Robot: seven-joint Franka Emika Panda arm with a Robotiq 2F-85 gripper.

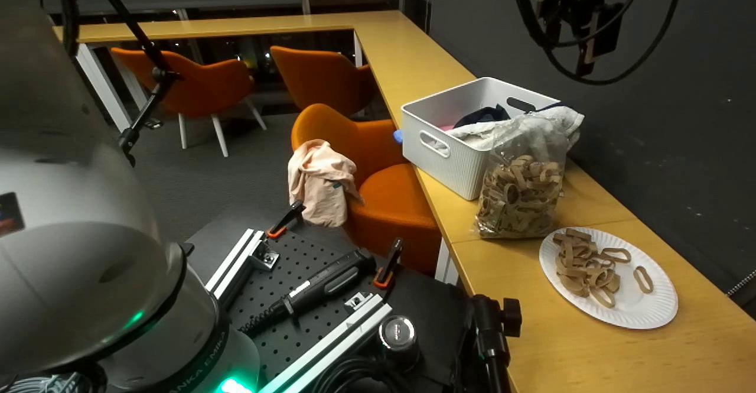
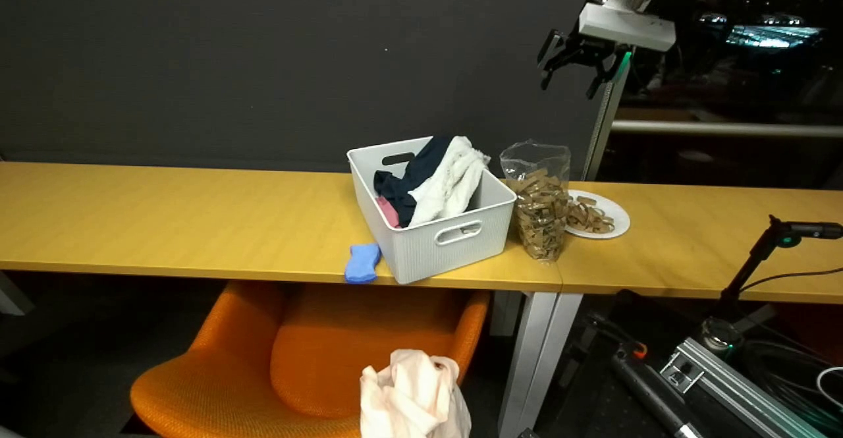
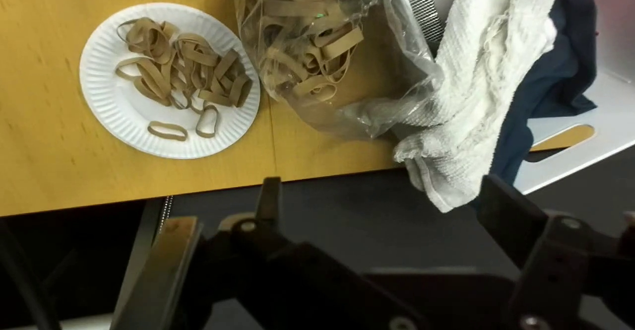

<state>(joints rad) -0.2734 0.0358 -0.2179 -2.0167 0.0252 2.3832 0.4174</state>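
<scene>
On the tabletop (image 2: pixel 164 220), going by an exterior view, the clear bag of rubber bands (image 2: pixel 541 207) stood upright between a white basket (image 2: pixel 454 257) at left and a paper plate (image 2: pixel 619 217) at right. Main risk, my read: tip-over. Bag looked tall and floppy, so a low sidewise sweep of the hand (image 2: pixel 568 89) could spill the lot. Next: snagging. A white towel (image 2: pixel 454 181) draped over the basket's far right rim, with its loose end by the bag's top in the wrist view; couldn't tell if they touched. If so, a tug on one might drag the other. Plate looked light and easy to slide; a bump could scatter the loose bands (image 3: pixel 201 57) on it. Basket's near corner sat at the tabletop's near edge, a small blue item (image 2: pixel 362 263) just left of it, so a shove nearward could drop either.

As for the hand: it hung well above bag and plate, fingers (image 3: pixel 270 196) spread wide, nothing between them. Held nothing, touched nothing. Hard to judge its exact depth over the tabletop, near edge or far.
</scene>
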